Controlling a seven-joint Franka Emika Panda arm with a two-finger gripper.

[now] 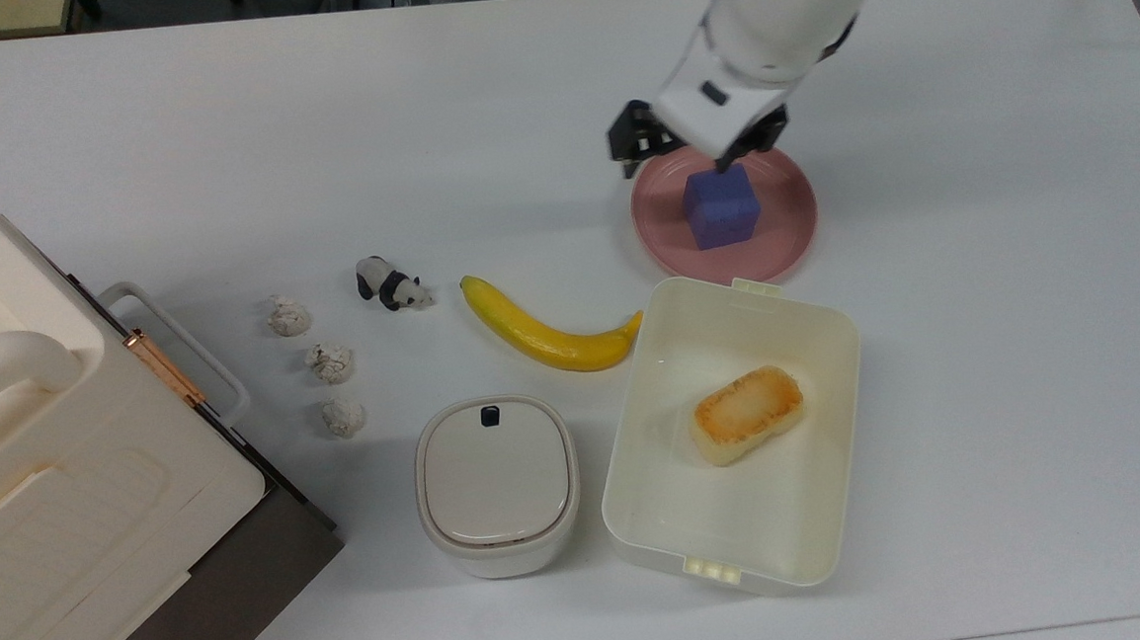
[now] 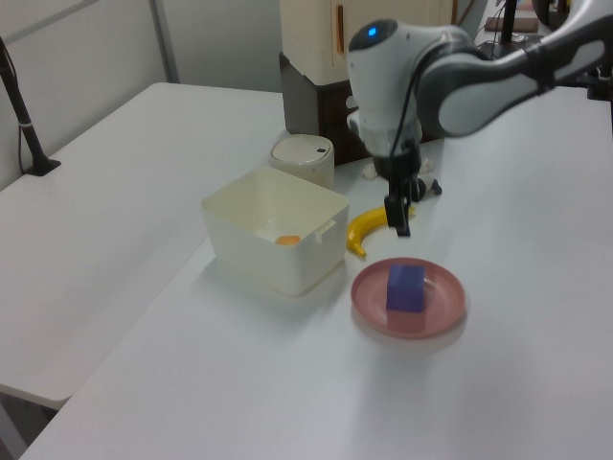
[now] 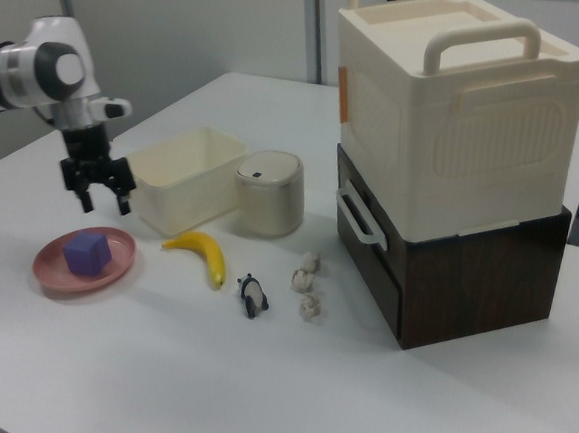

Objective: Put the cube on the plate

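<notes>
The cube [image 1: 721,208] is seated on the plate [image 1: 782,233], which is flanked by a cream container [image 1: 741,522] and a banana [image 1: 546,336] on the worktop [image 1: 977,335]. The end effector [image 3: 95,190] is held above the plate, spread and empty.

We look straight down on the counter [image 1: 222,133] in the top view. The left view and right view stand lower at opposite ends, facing inward. All three share the plate [image 1: 782,223] [image 2: 441,311] [image 3: 60,269] and banana [image 1: 541,337] [image 2: 369,230] [image 3: 201,252].
</notes>
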